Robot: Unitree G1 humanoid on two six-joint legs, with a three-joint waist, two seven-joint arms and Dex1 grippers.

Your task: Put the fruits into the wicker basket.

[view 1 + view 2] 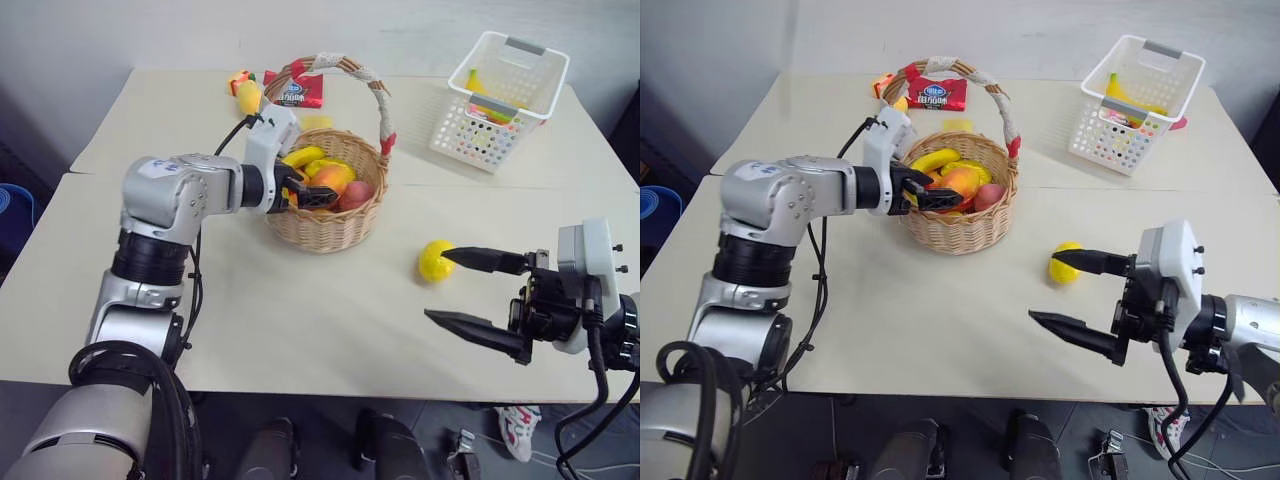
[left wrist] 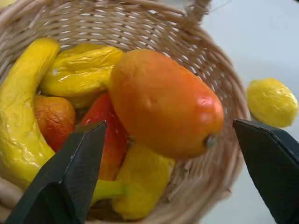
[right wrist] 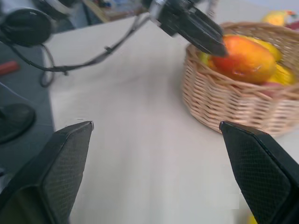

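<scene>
The wicker basket (image 1: 325,232) stands mid-table with its taped handle arched over it. The orange-red mango (image 1: 331,180) lies on top of the other fruits inside it. My left gripper (image 1: 305,190) hovers at the basket's left rim. Its fingers are open on either side of the mango (image 2: 163,105) and do not touch it. The yellow lemon (image 1: 436,260) rests on the table to the right of the basket. My right gripper (image 1: 437,286) is open and well above the table. Its upper fingertip is well above the lemon, with nothing between the fingers.
A banana (image 1: 303,156) and other toy fruits fill the wicker basket. A white lattice basket (image 1: 505,100) with a few items stands at the back right. A red snack packet (image 1: 300,92) and a small yellow toy (image 1: 248,97) lie behind the wicker basket.
</scene>
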